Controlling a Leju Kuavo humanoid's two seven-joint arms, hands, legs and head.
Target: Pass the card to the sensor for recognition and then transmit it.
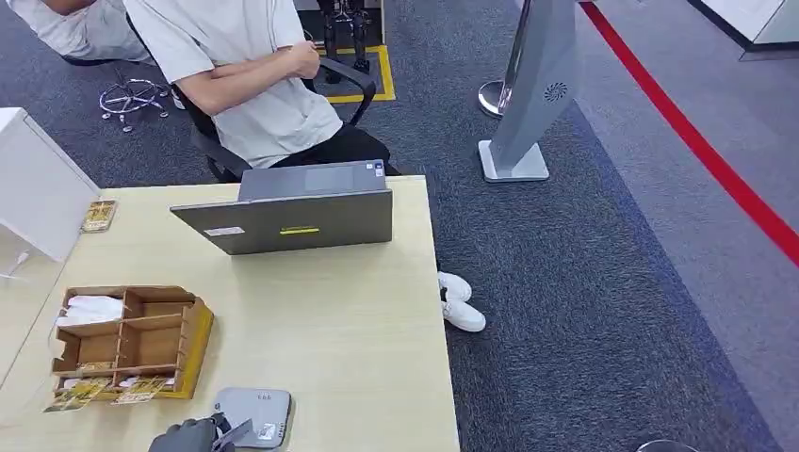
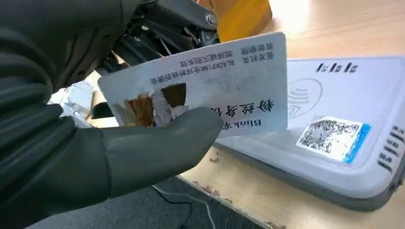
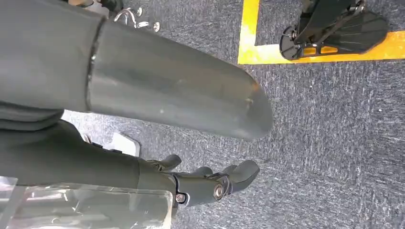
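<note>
Head view: left hand [image 1: 188,435] at the near edge of the table [image 1: 358,320], pinching the card [image 1: 232,435] at the near-left edge of the grey sensor [image 1: 256,416]; wooden organizer [image 1: 132,341] just beyond, open laptop [image 1: 297,218] at the far side before a seated person [image 1: 254,80]. Left wrist view: thumb [image 2: 157,143] pressed on the card's printed face, card above the sensor pad. Right wrist view: right hand [image 3: 200,157] holds nothing, fingers apart, above grey carpet [image 3: 334,143].
</note>
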